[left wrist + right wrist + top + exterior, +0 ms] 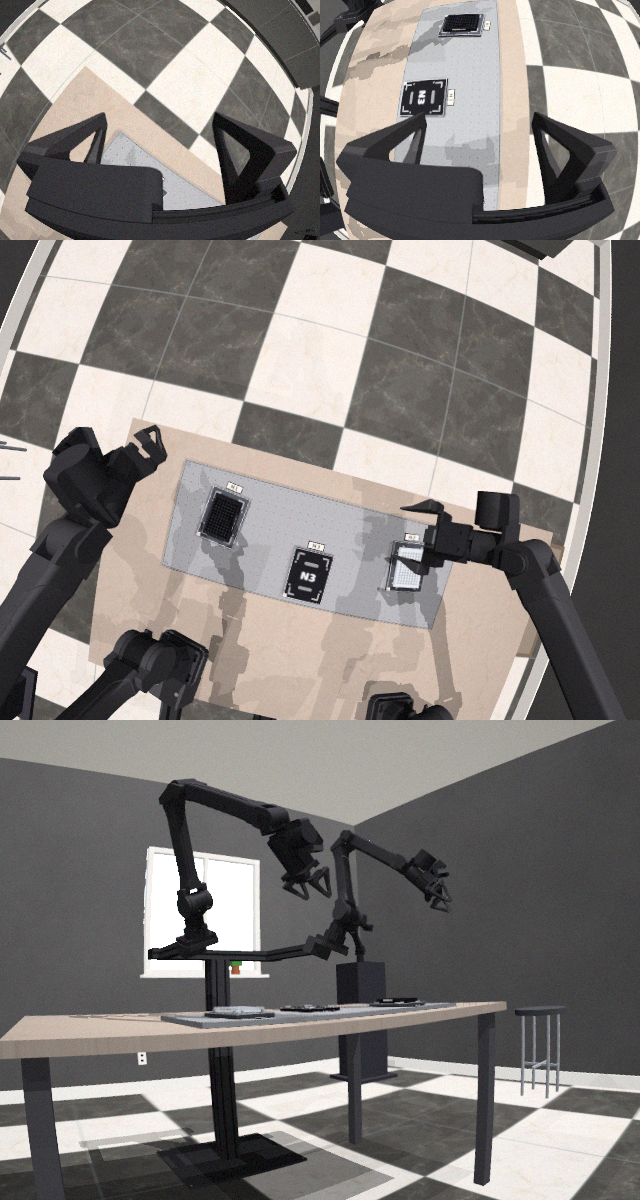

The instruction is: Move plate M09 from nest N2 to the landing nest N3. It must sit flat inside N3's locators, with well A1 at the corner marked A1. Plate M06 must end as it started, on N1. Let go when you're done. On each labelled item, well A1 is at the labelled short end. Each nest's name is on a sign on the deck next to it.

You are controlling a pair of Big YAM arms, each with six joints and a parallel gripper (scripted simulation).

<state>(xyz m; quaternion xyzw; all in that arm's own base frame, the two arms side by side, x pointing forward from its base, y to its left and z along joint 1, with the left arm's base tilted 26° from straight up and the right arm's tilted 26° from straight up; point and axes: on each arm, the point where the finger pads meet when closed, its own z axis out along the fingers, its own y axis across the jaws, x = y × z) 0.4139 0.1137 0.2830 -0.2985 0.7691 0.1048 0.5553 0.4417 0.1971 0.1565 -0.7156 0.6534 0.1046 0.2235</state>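
Observation:
The white plate [409, 579] [238, 1010] sits on the nest by sign N2 [412, 537], partly hidden by my right gripper in the top view. The black plate [223, 516] [397, 1000] [462, 23] sits on the nest by sign N1 [234, 487]. Plate labels are too small to read. Landing nest N3 [295, 582] [310, 1010] [422, 108] is empty, with white corner marks. My right gripper [395, 532] [317, 897] [479, 118] is open and empty, high above the N2 side. My left gripper [442, 908] [159, 118] is open and empty, high beyond the N1 end.
The grey perforated deck [289, 513] [186, 1022] [470, 75] carries all three nests on the wooden table [279, 653] [77, 1035]. N3 lies between N1 and N2, nearer the arm-base side. Further dark arm parts [149, 661] stand over the table's near edge.

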